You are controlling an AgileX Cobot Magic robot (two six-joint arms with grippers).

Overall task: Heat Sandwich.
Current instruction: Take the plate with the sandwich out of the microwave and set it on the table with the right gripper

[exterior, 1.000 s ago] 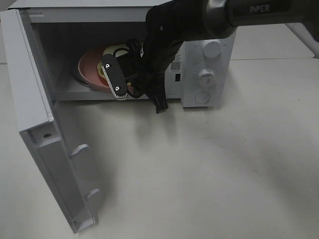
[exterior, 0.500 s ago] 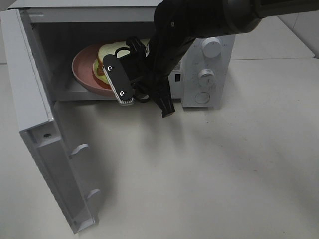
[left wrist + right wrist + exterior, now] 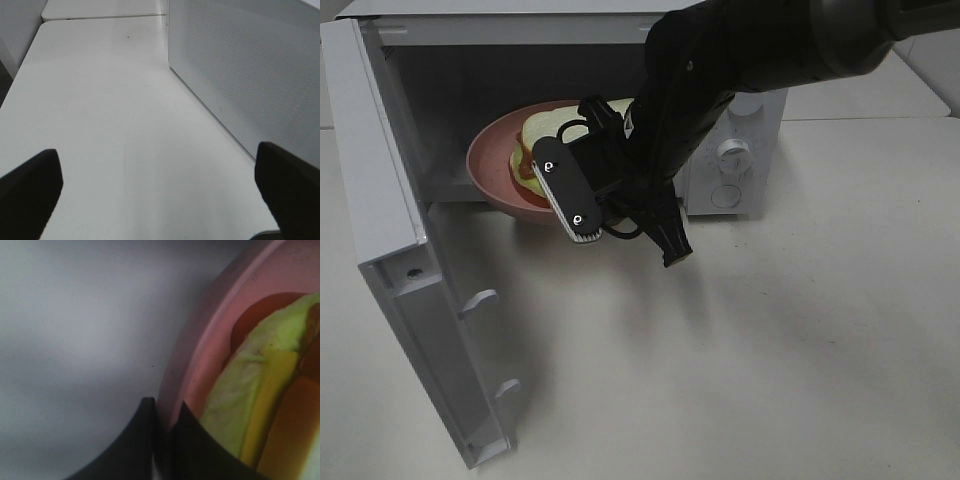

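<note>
The sandwich (image 3: 546, 130), white bread with green and reddish filling, lies on a round pink plate (image 3: 490, 160) at the mouth of the open microwave (image 3: 500, 70). My right gripper (image 3: 552, 192) is shut on the plate's near rim and holds the plate tilted, partly out over the opening's front edge. In the right wrist view the two dark fingers (image 3: 145, 440) pinch the pink rim (image 3: 200, 355), with the sandwich filling (image 3: 260, 395) just beyond. My left gripper (image 3: 160, 185) is open and empty over the bare table; it is out of the exterior view.
The microwave door (image 3: 410, 300) hangs open to the front left. Its perforated outer face (image 3: 240, 75) stands close beside my left gripper. The control panel with knobs (image 3: 732, 155) is right of the opening. White table (image 3: 770, 350) stretches in front.
My right gripper has drawn back toward the front with the plate and sandwich, bringing them from deeper inside the microwave to its front edge.
</note>
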